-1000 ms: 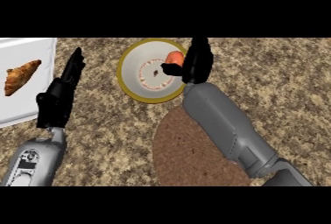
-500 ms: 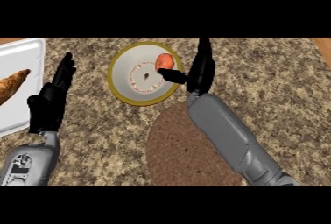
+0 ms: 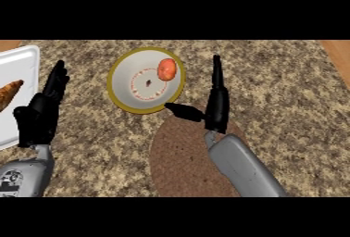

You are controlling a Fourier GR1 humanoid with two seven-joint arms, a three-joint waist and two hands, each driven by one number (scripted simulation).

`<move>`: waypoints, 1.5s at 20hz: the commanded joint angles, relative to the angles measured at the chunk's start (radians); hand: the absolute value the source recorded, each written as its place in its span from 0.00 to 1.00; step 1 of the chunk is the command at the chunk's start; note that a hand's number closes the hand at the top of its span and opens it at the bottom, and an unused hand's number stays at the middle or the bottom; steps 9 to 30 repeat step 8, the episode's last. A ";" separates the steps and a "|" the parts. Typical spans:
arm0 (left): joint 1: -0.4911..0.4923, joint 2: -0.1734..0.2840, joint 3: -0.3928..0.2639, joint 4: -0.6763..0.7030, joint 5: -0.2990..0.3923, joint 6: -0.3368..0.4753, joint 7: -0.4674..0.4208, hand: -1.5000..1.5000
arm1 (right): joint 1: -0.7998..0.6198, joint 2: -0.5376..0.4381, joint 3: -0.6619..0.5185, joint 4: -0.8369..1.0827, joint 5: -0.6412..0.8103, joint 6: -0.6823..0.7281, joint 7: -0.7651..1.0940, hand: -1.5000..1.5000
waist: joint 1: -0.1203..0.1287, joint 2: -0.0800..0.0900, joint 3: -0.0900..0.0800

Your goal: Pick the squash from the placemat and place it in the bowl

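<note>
One bowl, one squash, one placemat, one tray and two hands show on the speckled counter.

The squash is a small orange oval with a paler, slightly reddish sheen along one side. It lies inside the bowl, against the inner wall on the bowl's upper right side, clear of the small dark mark at the bowl's centre. The bowl is white inside with a faint ring of red dots and a yellow-olive rim.

The right hand stands just right of the bowl, outside its rim, with its fingers straight and together, pointing away from the robot. Its thumb juts out towards the bowl and ends just below the rim's lower right part. The squash is apart from this hand: it sits to the left of the fingertips, with the bowl's rim between them, and nothing is held.

The brown round placemat lies just below the bowl, its upper edge close to the rim, partly under the right forearm.

The left hand rests left of the bowl, well apart from it, fingers straight and up. Beside it, farther left of the bowl, the white tray carries a brown pastry
</note>
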 commanded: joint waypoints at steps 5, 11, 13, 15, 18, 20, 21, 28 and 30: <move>-0.008 -0.033 0.008 0.048 -0.019 -0.012 -0.029 0.50 | 0.167 0.009 0.041 -0.156 0.075 0.052 -0.029 0.00 | -0.002 0.004 0.002; 0.053 -0.051 -0.023 -0.066 -0.045 -0.002 0.021 0.50 | 0.205 0.009 0.090 -0.136 0.030 0.007 -0.096 0.00 | 0.005 0.004 0.002; 0.053 -0.051 -0.023 -0.066 -0.045 -0.002 0.021 0.50 | 0.205 0.009 0.090 -0.136 0.030 0.007 -0.096 0.00 | 0.005 0.004 0.002; 0.053 -0.051 -0.023 -0.066 -0.045 -0.002 0.021 0.50 | 0.205 0.009 0.090 -0.136 0.030 0.007 -0.096 0.00 | 0.005 0.004 0.002; 0.053 -0.051 -0.023 -0.066 -0.045 -0.002 0.021 0.50 | 0.205 0.009 0.090 -0.136 0.030 0.007 -0.096 0.00 | 0.005 0.004 0.002; 0.053 -0.051 -0.023 -0.066 -0.045 -0.002 0.021 0.50 | 0.205 0.009 0.090 -0.136 0.030 0.007 -0.096 0.00 | 0.005 0.004 0.002; 0.053 -0.051 -0.023 -0.066 -0.045 -0.002 0.021 0.50 | 0.205 0.009 0.090 -0.136 0.030 0.007 -0.096 0.00 | 0.005 0.004 0.002; 0.053 -0.051 -0.023 -0.066 -0.045 -0.002 0.021 0.50 | 0.205 0.009 0.090 -0.136 0.030 0.007 -0.096 0.00 | 0.005 0.004 0.002; 0.053 -0.051 -0.023 -0.066 -0.045 -0.002 0.021 0.50 | 0.205 0.009 0.090 -0.136 0.030 0.007 -0.096 0.00 | 0.005 0.004 0.002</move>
